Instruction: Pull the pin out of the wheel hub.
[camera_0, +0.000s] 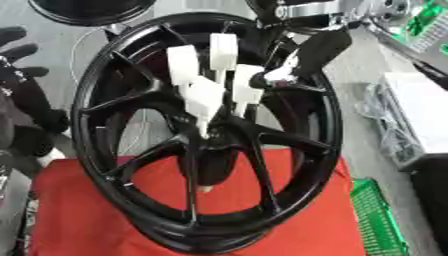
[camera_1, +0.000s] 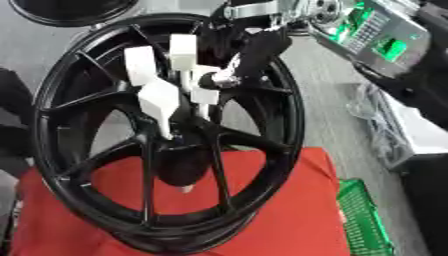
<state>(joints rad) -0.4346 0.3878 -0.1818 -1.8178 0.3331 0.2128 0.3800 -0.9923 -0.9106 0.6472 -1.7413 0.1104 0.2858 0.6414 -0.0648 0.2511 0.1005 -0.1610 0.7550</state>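
Gripping pin (camera_0: 206, 106) (white): right hand (camera_0: 229, 70).

The wheel (camera_0: 206, 140) stands tilted on the cloth (camera_0: 306, 220), pretty much dead centre. The right hand (camera_0: 210, 82) comes in from the upper right, its fingers over the hub (camera_0: 206, 132), and the left hand (camera_0: 22, 55) sits at the left edge beside the rim. A basket (camera_0: 378, 215) lies low on the right, just off the cloth.
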